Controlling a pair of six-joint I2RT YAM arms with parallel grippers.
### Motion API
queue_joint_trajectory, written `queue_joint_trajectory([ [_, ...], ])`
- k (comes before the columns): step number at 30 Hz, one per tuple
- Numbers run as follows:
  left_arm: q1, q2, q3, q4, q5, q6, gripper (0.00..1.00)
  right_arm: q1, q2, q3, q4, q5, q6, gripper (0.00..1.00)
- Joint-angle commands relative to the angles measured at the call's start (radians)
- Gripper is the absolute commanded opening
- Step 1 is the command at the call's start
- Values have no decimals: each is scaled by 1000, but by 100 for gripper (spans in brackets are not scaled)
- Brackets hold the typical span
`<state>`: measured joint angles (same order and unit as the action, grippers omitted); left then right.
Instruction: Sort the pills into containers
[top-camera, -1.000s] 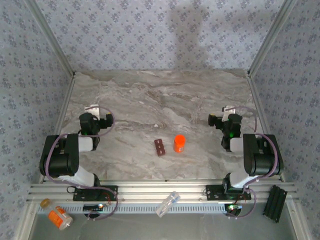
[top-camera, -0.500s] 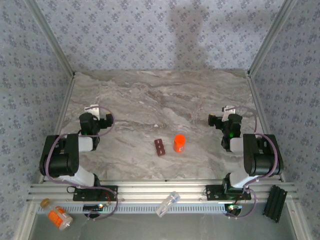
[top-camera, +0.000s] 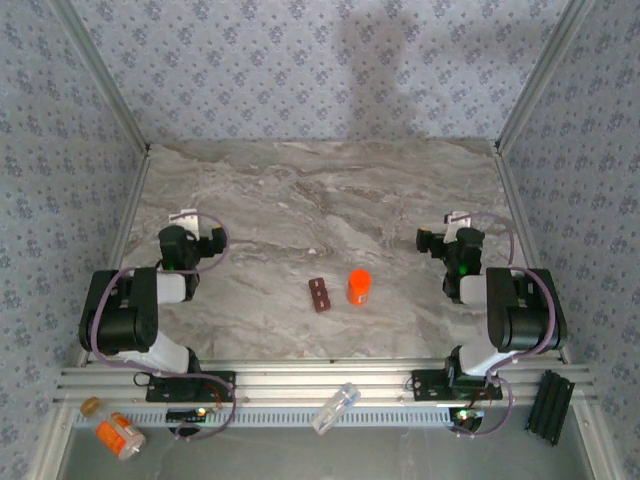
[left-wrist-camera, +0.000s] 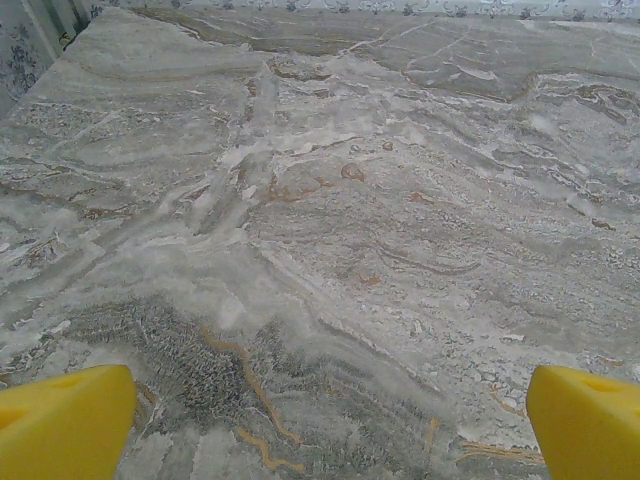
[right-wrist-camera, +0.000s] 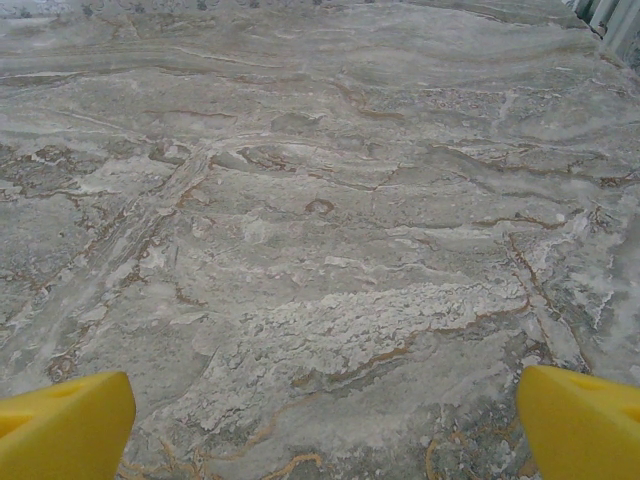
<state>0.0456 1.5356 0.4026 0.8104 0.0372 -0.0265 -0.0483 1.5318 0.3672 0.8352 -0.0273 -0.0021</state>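
- Containers (top-camera: 319, 295) — one dark red-brown compartment box — lie near the front of the table (top-camera: 300, 200), about midway between the arms. Nothing has shifted over the last second, so sorting has not begun.
- Left gripper (top-camera: 186, 222) hovers over bare marble, well apart from the box, with its yellow fingers (left-wrist-camera: 60, 425) spread wide and empty.
- Orange bottle (top-camera: 359, 286) stands upright just right of the box, untouched. It is probably the pill source and would need handling first.
- Right gripper (top-camera: 457, 225) is in the same pose — fingers (right-wrist-camera: 585, 420) spread, holding nothing, well apart from the bottle.
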Motion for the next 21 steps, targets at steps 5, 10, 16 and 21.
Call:
queue_joint_trajectory([
  [5, -1, -18, 22, -29, 9, 3, 100, 3, -91, 14, -59, 9, -25, 100],
  [10, 0, -71, 69, -151, 12, 1, 100, 15, -211, 101, -318, 86, 18, 100],
  [16, 0, -164, 117, -299, -31, -16, 100, -58, -259, 286, -673, 51, 407, 100],
  [21, -3, -251, 248, -551, -87, -144, 99, -135, -225, 378, -707, -269, 525, 100],
])
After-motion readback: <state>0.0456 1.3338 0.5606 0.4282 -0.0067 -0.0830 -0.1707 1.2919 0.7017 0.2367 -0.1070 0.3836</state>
